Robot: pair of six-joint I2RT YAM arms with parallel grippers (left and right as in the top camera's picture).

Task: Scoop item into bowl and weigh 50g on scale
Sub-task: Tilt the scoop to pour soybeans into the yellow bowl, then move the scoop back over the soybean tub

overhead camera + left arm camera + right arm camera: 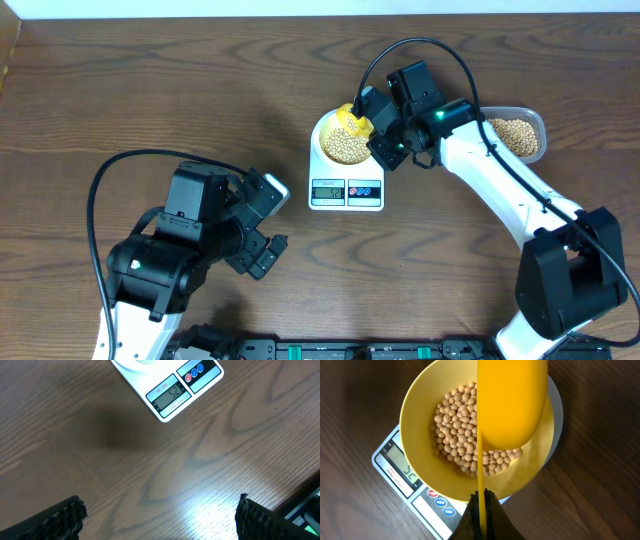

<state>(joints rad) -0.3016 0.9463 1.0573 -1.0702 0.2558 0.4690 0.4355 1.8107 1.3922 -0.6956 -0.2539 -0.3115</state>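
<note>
The pale yellow bowl (328, 131) (420, 420) sits on the white scale (346, 195) (172, 390) and holds a heap of tan beans (346, 147) (455, 430). My right gripper (388, 150) (483, 497) is shut on the thin handle of a yellow scoop (353, 122) (512, 400), whose head hangs over the bowl, turned on edge. The scale's display (169, 393) reads about 52. My left gripper (268, 248) (160, 515) is open and empty over bare table, left of and nearer than the scale.
A clear plastic tub (536, 122) with more beans (518, 137) stands at the right, behind my right arm. The table's far edge runs along the top of the overhead view.
</note>
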